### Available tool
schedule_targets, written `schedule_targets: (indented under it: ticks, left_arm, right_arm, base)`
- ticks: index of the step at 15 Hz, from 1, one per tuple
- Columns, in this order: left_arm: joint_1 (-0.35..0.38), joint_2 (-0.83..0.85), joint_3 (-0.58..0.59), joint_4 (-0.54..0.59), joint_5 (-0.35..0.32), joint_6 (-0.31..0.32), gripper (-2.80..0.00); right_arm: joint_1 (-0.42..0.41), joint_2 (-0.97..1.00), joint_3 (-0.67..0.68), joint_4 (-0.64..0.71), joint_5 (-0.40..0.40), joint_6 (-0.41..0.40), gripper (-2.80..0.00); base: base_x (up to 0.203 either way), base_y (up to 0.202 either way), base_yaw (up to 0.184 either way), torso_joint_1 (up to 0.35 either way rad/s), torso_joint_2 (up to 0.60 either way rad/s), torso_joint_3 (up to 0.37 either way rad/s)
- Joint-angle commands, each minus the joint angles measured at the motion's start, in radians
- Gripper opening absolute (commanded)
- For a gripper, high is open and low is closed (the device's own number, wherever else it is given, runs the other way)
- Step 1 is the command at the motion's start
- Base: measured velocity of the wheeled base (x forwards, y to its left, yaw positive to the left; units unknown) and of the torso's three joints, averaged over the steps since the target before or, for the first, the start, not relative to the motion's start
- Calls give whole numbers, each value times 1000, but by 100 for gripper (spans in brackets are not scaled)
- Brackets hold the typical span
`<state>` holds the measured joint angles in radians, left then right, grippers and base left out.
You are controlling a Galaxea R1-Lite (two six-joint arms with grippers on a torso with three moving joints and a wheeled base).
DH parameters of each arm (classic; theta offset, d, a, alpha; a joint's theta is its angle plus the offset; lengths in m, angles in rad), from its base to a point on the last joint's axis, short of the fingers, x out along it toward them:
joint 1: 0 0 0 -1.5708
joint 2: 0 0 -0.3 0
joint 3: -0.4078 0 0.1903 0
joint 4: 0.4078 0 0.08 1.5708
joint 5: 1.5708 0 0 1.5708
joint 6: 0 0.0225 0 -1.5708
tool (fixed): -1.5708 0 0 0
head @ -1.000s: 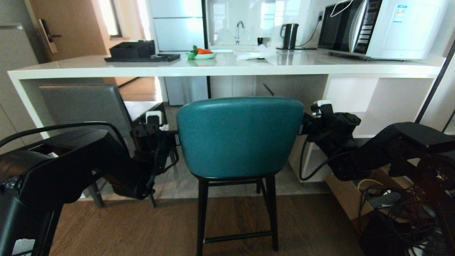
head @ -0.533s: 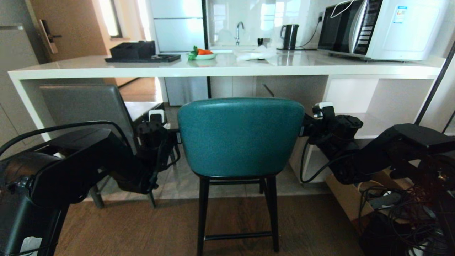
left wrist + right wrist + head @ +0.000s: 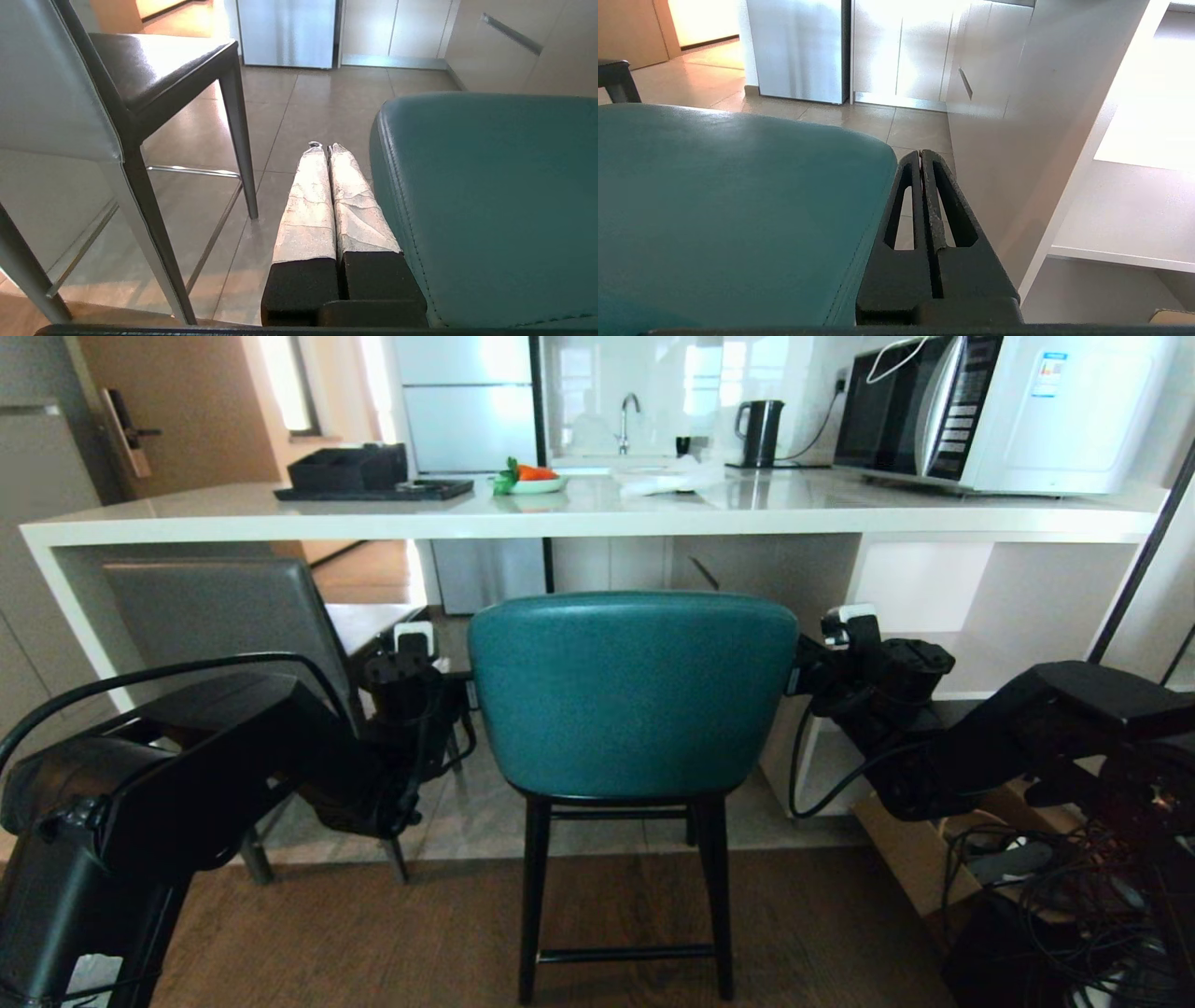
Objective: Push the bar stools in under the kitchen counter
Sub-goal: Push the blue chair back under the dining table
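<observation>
The teal bar stool (image 3: 633,695) stands in the middle, its curved back facing me, just short of the white kitchen counter (image 3: 597,515). The grey bar stool (image 3: 219,611) stands to its left, with its seat (image 3: 149,65) under the counter top. My left gripper (image 3: 323,147) is shut and empty, and lies along the left edge of the teal stool's back (image 3: 490,196). My right gripper (image 3: 920,154) is also shut and empty. It lies along the right edge of that back (image 3: 728,200). In the head view the fingertips of both are hidden behind that back.
On the counter are a microwave (image 3: 999,411), a black tray (image 3: 373,485) and a plate of food (image 3: 532,479), with a kettle (image 3: 761,429) behind. White shelves (image 3: 990,616) close the counter's right end. A cardboard box and cables (image 3: 1027,868) lie on the floor at right.
Both wrists have crept a little forward and to the right beside the teal stool's back. The stool itself has barely shifted.
</observation>
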<state>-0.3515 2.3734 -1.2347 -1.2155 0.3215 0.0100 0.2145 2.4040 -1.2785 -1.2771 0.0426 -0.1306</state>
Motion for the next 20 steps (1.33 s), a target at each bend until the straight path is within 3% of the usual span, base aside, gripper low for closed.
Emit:
schedule_targets:
  ticks: [1, 9, 20]
  left_arm:
    - [-31, -16, 29, -7, 1, 1, -280]
    - [-47, -34, 52, -6, 1, 4, -280]
    - [-46, -40, 49, -6, -1, 9, -280]
  right_arm:
    - [56, 6, -4, -4, -1, -1, -280]
    - [57, -2, 5, -5, -7, -4, -280]
    - [59, -6, 5, -7, -7, -21, -280]
  base:
    - [0, 0, 0, 0, 0, 0]
    - [0, 0, 0, 0, 0, 0]
    - [183, 0, 1, 2, 2, 6]
